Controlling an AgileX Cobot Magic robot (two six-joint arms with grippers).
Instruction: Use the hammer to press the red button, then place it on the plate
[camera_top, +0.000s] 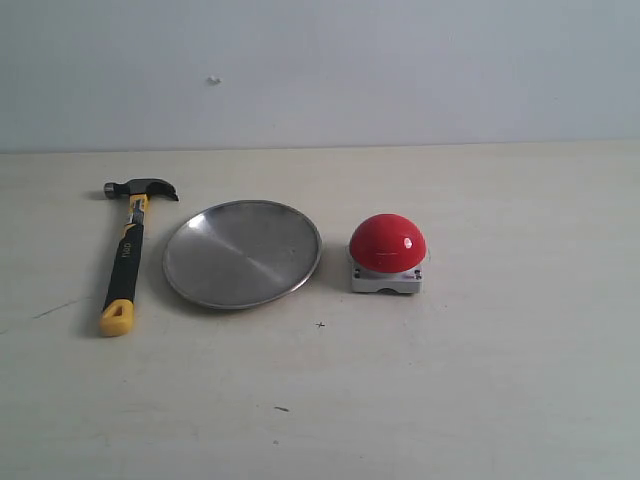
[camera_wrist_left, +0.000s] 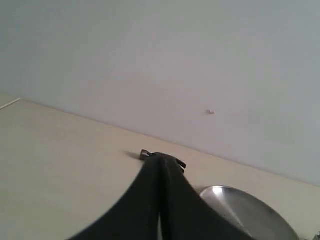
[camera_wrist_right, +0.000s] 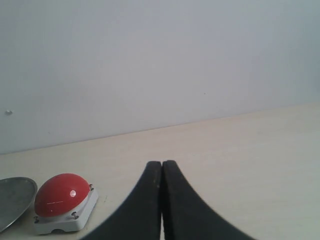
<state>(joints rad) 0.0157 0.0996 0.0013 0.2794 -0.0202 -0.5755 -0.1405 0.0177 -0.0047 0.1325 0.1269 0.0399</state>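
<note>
The hammer (camera_top: 130, 250) lies flat at the left of the table, dark head toward the wall, yellow end toward the front. The round silver plate (camera_top: 200, 270) sits just right of it, with nothing on it. The red button (camera_top: 387, 243) on its grey base stands right of the plate. Neither arm shows in the exterior view. In the left wrist view my left gripper (camera_wrist_left: 161, 156) is shut and holds nothing; the hammer's head (camera_wrist_left: 146, 154) peeks out behind its tips, the plate (camera_wrist_left: 250, 212) to one side. My right gripper (camera_wrist_right: 162, 163) is shut and holds nothing, with the red button (camera_wrist_right: 60, 195) and the plate's edge (camera_wrist_right: 15, 192) off to its side.
The pale tabletop (camera_top: 480, 390) runs back to a plain grey wall (camera_top: 400, 70). A few small dark specks (camera_top: 281, 408) mark the surface near the front.
</note>
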